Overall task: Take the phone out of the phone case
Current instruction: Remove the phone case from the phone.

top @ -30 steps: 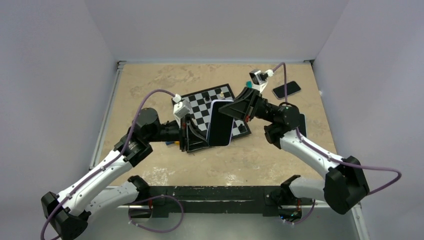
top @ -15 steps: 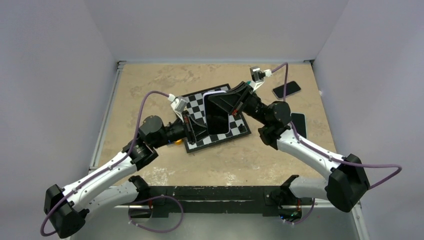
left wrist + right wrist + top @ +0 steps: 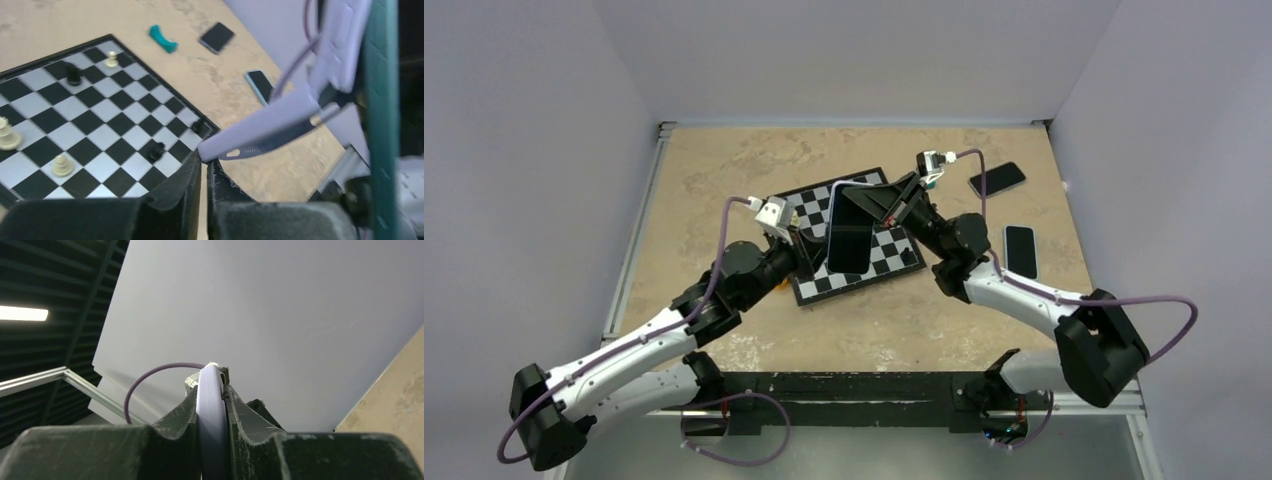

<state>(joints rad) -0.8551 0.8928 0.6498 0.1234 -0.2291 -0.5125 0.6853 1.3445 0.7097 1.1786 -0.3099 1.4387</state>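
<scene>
Above the chessboard [image 3: 894,258], clear of the surface [image 3: 724,170], the phone [image 3: 851,238] is held up at a steep tilt, dark screen toward the top cam. It is partly out of its lavender phone case [image 3: 833,200].

The right pincer [image 3: 211,390] is clamped on the phone case. In the right wrist view the case's rounded edge is seen squeezed btwn both fingers [image 3: 175,415], w/ a pale wall [image 3: 280,310] behind.

The left pincer [image 3: 204,162] is closed, fingers pressed together w/ only a hairline gap. The case's lower corner is seen right at the tips, touching or v. nearly so. Whether it's nipped can't be told.

In the top view the left pincer is placed at the phone's lower-left edge and the right pincer at its upper-right. The phone is thus bracketed btwn the 2 arms over the board's middle.

A few chessmen are scattered on the board. In the left wrist view, white pieces [image 3: 62,165] are seen toward the left. Black pieces [image 3: 156,150] are seen nr the corner by the pincer tips.

Off the board, to the right, 2 more handsets are laid flat on the surface. A dark phone [image 3: 997,180] lies at the far side, and a light-rimmed phone [image 3: 1020,250] is nearer. A teal item [image 3: 163,39] is seen btwn the board and the dark phone.
</scene>
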